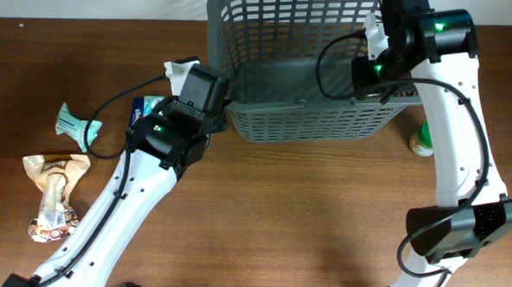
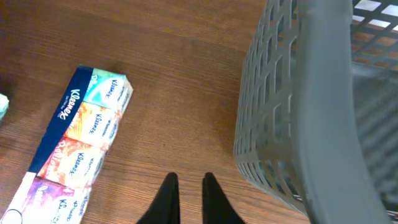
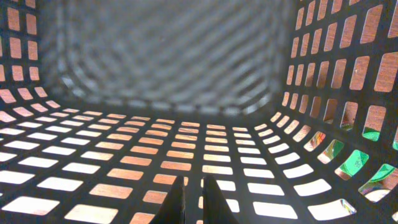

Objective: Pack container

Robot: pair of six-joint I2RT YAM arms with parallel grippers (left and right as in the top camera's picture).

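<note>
The container (image 1: 317,124) is a large dark grey lattice basket standing at the back middle of the table. My right gripper (image 3: 193,182) is over its near wall, right of centre. Its fingers are nearly together with nothing between them, over the slotted wall, and the solid floor (image 3: 174,56) lies ahead. In the overhead view the right wrist (image 1: 376,75) sits over the basket's right side. My left gripper (image 2: 190,180) is shut and empty above bare wood, just left of the basket's corner (image 2: 323,93). In the overhead view its fingers are hidden under the wrist (image 1: 202,91).
A multicoloured Kleenex tissue pack (image 2: 74,143) lies left of my left gripper and also shows in the overhead view (image 1: 141,108). A teal packet (image 1: 75,123) and a brown snack bag (image 1: 55,191) lie at the far left. A green item (image 1: 423,140) stands right of the basket.
</note>
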